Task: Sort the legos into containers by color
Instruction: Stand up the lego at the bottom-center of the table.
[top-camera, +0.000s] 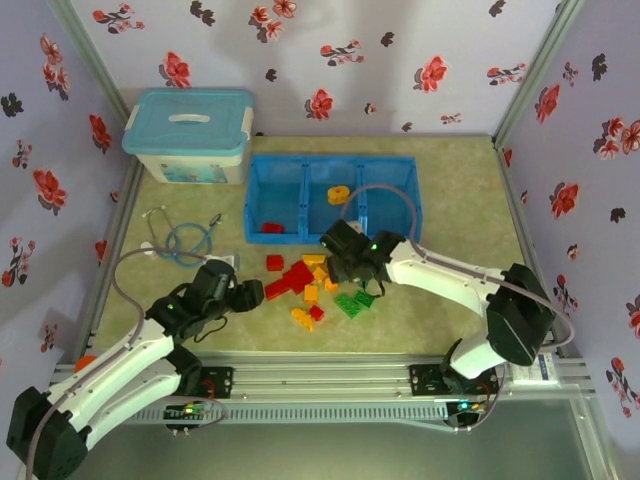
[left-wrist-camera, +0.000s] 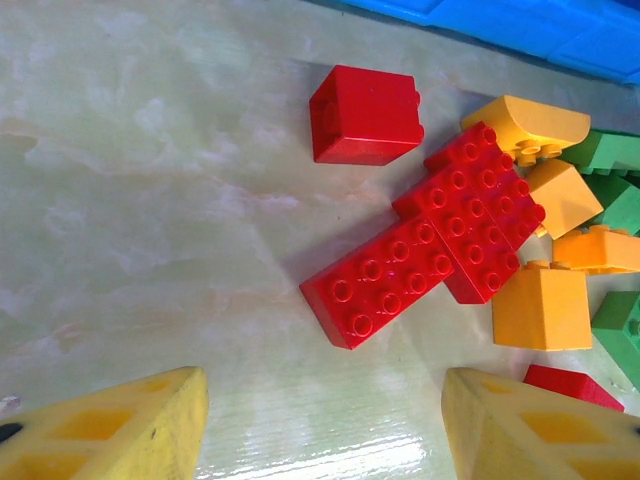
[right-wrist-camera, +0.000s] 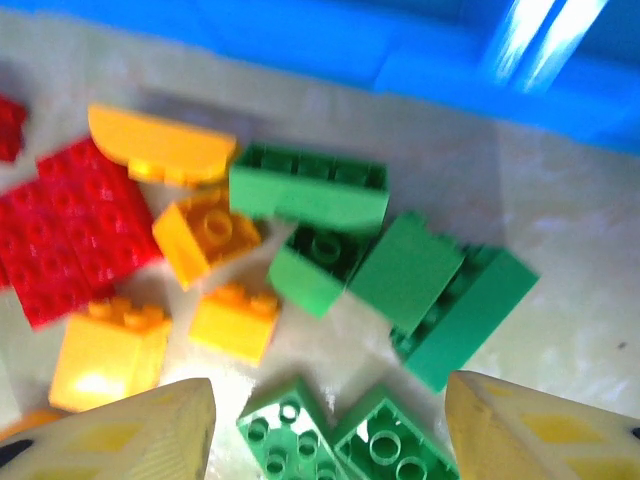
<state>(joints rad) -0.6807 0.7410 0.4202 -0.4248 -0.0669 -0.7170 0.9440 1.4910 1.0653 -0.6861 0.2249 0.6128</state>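
In the top view a bright blue plastic tray (top-camera: 330, 160) of three joined open compartments sits at the upper middle of the frame on the pale marbled table (top-camera: 450, 200). Its left compartment holds one red brick (top-camera: 272, 228), its middle one an orange-yellow piece (top-camera: 338, 195). To the tray's upper left stands a pale-blue lidded storage box (top-camera: 188, 135), and below that box lies a coiled blue cable (top-camera: 185, 242). The loose pile of small plastic building bricks (top-camera: 310, 285) in red, orange-yellow and green lies on the table just below the tray, at the frame's centre, between the two arms

In the left wrist view the left hand (left-wrist-camera: 320, 390) is open: its yellow fingers (left-wrist-camera: 120, 425) stand wide apart at the bottom corners with bare table between them. A flat cluster of red studded bricks (left-wrist-camera: 430, 235) lies at centre right, a square red block (left-wrist-camera: 365, 113) just above it, orange-yellow blocks (left-wrist-camera: 540, 305) against its right side

In the right wrist view the right hand (right-wrist-camera: 328, 382) is open too, gripping nothing. Two green studded bricks (right-wrist-camera: 340, 440) lie on the table between its fingers (right-wrist-camera: 530, 430) at the bottom edge. More green bricks (right-wrist-camera: 400, 270) crowd the middle, orange-yellow ones (right-wrist-camera: 205, 235) sit left of them, red plates (right-wrist-camera: 70, 230) lie at the left edge, and the tray's blue wall runs along the top
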